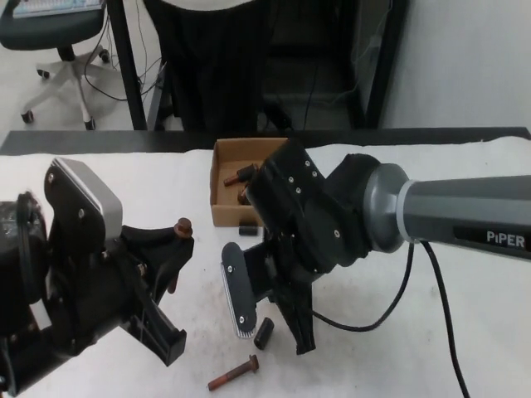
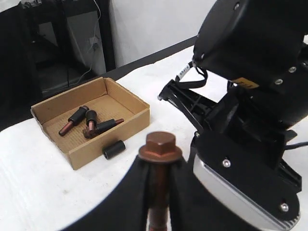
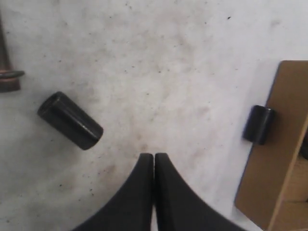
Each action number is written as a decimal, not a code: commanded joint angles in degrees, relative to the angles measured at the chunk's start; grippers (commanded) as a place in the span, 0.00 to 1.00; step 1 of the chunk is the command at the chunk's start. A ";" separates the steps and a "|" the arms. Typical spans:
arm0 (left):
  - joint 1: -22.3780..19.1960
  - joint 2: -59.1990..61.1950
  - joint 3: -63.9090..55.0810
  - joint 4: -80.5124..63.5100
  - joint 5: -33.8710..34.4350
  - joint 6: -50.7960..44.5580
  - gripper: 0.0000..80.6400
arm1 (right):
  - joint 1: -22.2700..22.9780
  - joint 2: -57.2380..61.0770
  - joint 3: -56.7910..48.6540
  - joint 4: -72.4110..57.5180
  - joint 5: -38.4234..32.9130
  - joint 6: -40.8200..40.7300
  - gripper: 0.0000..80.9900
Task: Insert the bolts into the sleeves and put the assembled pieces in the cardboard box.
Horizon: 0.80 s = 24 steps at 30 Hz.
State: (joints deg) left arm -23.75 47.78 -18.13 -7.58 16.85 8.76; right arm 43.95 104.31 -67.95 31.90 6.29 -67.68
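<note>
Copper-coloured hex-head bolt (image 2: 160, 146) clamped in left end effector (image 2: 158, 167), near open brown cardboard box (image 2: 126, 126). Right end effector (image 3: 154, 160) pressed together, empty; black cylindrical sleeve (image 3: 258, 124) just beside that box.

Black wrist housings (image 1: 303, 211), grey forearm (image 1: 465, 215), silver screwed plates (image 1: 235, 290), black cable (image 1: 401, 292), tapered black fingers (image 3: 139, 202).

A bolt (image 1: 182, 225) is held in the left gripper (image 1: 172, 249). The cardboard box (image 1: 226, 214) is located at the far edge of the bench (image 1: 481, 348), with one sleeve (image 1: 247, 230) just before it. By the right gripper (image 1: 304, 342), a second sleeve (image 1: 264, 333) and a loose bolt (image 1: 234, 375) are laid near the front edge.
</note>
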 commanded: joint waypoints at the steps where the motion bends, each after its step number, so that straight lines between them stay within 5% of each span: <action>1: 0.19 -0.34 -0.08 -0.90 0.36 0.21 0.00 | 0.04 -0.25 -1.06 5.68 -3.84 0.29 0.01; 16: 0.19 -0.34 -0.08 -0.78 0.36 0.20 0.00 | 0.16 -0.86 -1.31 9.54 -6.29 12.46 0.02; 24: 0.19 -0.34 -0.08 -0.78 0.36 0.20 0.00 | 1.27 -0.86 -1.31 9.04 -10.97 8.39 0.43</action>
State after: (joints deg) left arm -23.75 47.78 -18.13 -7.58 16.85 9.00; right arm 44.97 104.31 -68.63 40.89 -3.33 -58.15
